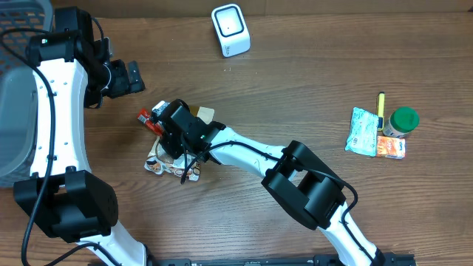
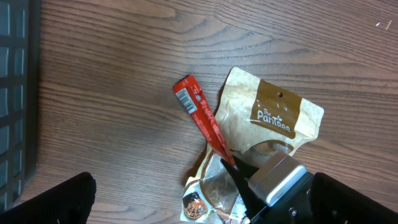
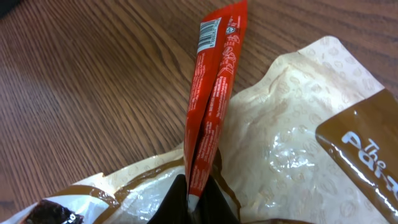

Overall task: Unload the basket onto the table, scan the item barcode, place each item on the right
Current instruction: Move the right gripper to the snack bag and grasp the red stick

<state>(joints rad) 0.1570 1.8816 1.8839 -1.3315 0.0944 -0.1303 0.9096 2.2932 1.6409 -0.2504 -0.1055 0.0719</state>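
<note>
At the 9 o'clock edge of the tabletop (image 1: 295,81) sits a grey basket (image 1: 11,125). Just to its right the left tool (image 1: 130,77) hangs released, jaws wide with nothing between them, well clear of the work. Toward 5 o'clock from it lies the task's thing: a red stick pack (image 2: 200,118), resting partly on bare wood and partly across a brown pouch (image 2: 273,118) marked "The Pantree". Its barcode (image 2: 185,98) is printed at the free end, which points to about 11 o'clock in the left wrist view and faces up. The right tool (image 3: 198,200) is clenched on the opposite end of the red stick pack, black tips pinching the seam, with the brown pouch directly beneath. Whether a fold of the pouch is caught too cannot be told. The white scanner (image 1: 230,29) stands near 12 o'clock, well apart from the pack, roughly at 1 o'clock from it. At 3 o'clock a pale green packet (image 1: 362,131), yellow pen (image 1: 381,102), green-lidded jar (image 1: 403,120) and orange packet (image 1: 391,147) sit clustered.

The step in hand looks like the pick: the grip is made, the lift not yet. Next the pack should come up cleanly off the pouch, travel toward the scanner, and be turned so the barcode faces its window. Gripped at one end only, the thin pack may droop, so the carry wants to be slow.
</note>
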